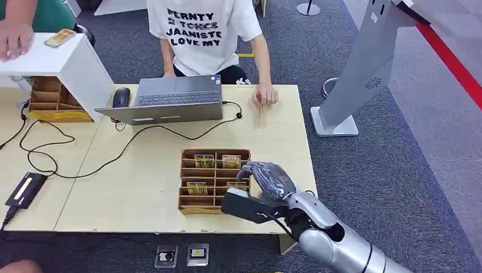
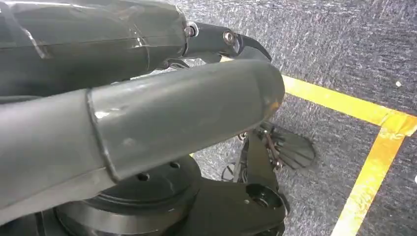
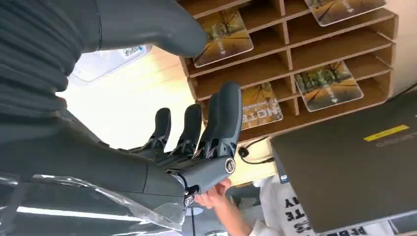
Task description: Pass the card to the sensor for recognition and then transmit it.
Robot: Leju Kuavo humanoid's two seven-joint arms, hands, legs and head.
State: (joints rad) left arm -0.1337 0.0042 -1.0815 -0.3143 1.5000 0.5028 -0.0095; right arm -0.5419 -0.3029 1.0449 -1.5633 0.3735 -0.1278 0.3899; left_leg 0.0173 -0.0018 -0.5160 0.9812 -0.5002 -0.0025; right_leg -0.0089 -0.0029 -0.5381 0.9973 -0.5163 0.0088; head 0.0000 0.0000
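Four cards [image 1: 204,161] are lying in the wooden tray [image 1: 187,208]; right hand [image 1: 266,182] is hovering over its near right corner, fingers [image 3: 228,113] spread, holding nothing.

The right hand [image 1: 267,182] hovered with fingers spread over the slotted card tray [image 1: 187,202]. The open laptop [image 1: 170,99] and its trailing cable [image 1: 142,133] blocked the table beyond; bare tabletop [image 1: 125,187] lay leftward.

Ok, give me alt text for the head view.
The robot's right hand hovers open over the right side of a wooden card tray on a pale table. Beyond it, a person sits at a laptop.
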